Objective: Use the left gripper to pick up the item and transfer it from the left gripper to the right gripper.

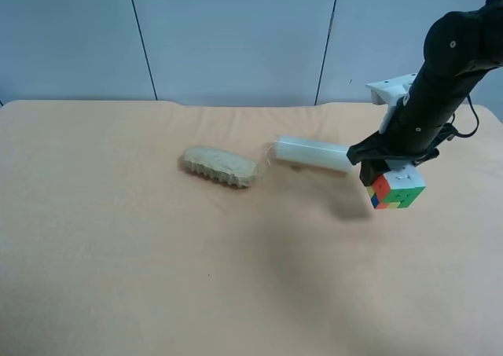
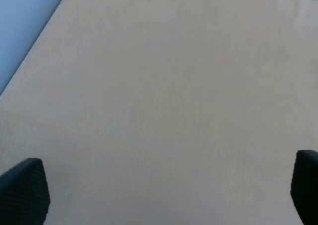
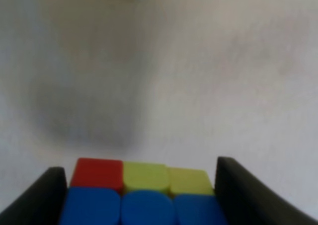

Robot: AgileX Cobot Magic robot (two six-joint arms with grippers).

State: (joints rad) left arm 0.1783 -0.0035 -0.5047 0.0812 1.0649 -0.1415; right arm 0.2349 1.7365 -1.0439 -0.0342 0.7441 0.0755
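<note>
We see a lab-like test bench: a bare peach table (image 1: 118, 277) whose far edge meets plain blue-grey wall panels (image 1: 236, 34).

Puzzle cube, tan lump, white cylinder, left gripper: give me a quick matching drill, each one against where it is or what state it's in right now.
Things:
1. puzzle cube
2. tan lump
3. white cylinder
4. left gripper

States:
A. open, nothing between its fingers, only bare table below
B. lying on its side on the table, between the lump and the cube
C. held between the fingers of the right gripper, lifted off the table
D. lying on the table, farthest from the cube

Pairs: 1-C, 2-D, 3-B, 4-A
</note>
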